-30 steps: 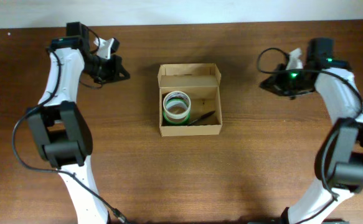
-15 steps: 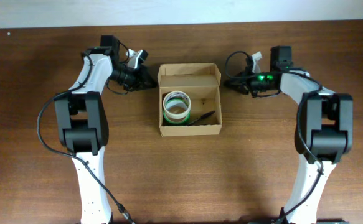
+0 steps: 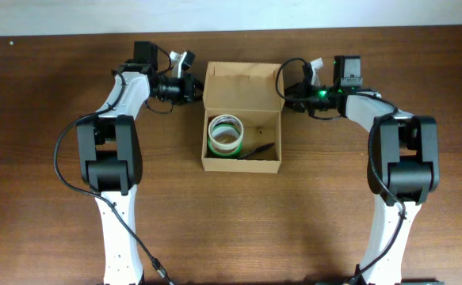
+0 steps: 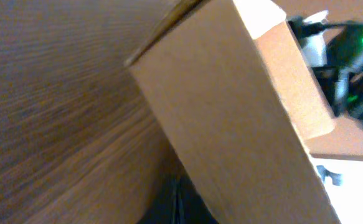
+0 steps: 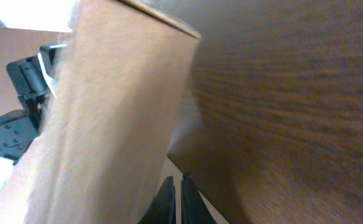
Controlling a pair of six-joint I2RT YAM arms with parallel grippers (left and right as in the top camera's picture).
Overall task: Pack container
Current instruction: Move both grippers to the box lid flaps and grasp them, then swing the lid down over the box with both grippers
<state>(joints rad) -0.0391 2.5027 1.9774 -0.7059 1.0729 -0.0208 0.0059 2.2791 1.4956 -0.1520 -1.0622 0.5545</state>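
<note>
Flanking the container (image 3: 242, 83) sit left tool (image 3: 192, 85), right tool (image 3: 288, 89) (gaps unclear).

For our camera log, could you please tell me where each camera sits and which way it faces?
Overhead: fixed above the table, looking straight down at the open container; the left gripper and right gripper show, flanking its far end.
Left wrist: sits low beside the container's left outer wall, facing across it; its own body is only a dark blur at bottom.
Right wrist: mirrored at the opposite wall; own fingertips show at bottom.
Shared: all see the container; each wrist view catches the opposite gripper.
</note>
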